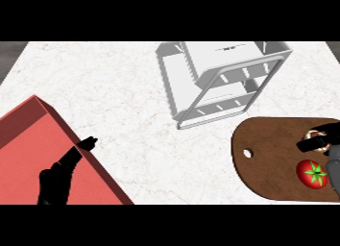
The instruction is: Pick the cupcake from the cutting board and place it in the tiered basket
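The right hand (327, 137) is curling round the cupcake (314, 134) on the cutting board (272, 158), nearer it than the open left hand (63, 173), the tiered basket (219, 79) lying up-left.

You are looking down at a kitchen worktop: the counter (123, 91) is pale, veined stone like marble, running nearly edge to edge of the view. On it lie the things of food preparation, a brown wooden cutting board (272, 163) with a hanging hole, a red tomato (313, 174) with its green stalk resting on that board, and a white tiered basket (219, 81) of the kind that stores produce. A red bin (31, 153) sits at your lower left, which also suits a home kitchen.
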Controlling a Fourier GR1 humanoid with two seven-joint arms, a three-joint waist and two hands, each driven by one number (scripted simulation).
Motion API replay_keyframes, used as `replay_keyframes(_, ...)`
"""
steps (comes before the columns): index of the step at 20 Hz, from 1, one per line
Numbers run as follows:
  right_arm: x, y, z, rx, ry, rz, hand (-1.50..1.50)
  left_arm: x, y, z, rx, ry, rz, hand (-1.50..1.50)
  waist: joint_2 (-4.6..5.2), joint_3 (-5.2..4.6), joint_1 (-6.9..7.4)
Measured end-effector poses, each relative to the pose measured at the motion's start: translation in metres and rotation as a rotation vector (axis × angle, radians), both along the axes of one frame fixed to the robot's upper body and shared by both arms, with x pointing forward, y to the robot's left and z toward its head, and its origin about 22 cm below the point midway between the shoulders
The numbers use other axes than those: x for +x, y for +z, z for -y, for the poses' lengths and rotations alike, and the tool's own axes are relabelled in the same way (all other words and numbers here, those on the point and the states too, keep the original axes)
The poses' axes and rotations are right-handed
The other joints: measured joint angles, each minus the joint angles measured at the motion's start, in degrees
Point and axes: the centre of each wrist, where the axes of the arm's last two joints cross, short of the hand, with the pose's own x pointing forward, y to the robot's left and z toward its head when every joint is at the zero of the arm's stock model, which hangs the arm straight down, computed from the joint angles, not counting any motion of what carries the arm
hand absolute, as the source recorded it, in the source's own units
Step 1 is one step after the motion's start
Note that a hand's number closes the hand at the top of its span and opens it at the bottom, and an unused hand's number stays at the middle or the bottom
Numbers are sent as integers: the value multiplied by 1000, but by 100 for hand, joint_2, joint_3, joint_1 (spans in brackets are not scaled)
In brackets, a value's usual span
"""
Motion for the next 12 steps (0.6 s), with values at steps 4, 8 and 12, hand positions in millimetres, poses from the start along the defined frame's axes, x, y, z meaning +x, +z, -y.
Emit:
replay_keyframes(4, 3, -4, 1, -46, 27, -7, 150, -3, 1, -1, -6, -12, -7, 0, -14, -10, 14)
replay_keyframes(8, 5, -13, -42, -107, 105, -9, 150, -10, 2, -1, 0, -25, -16, 0, -31, -35, 12)
replay_keyframes(12, -4, -24, -120, -136, 218, 19, 150, -12, 6, 1, 6, -45, -15, 0, -38, -95, 49)
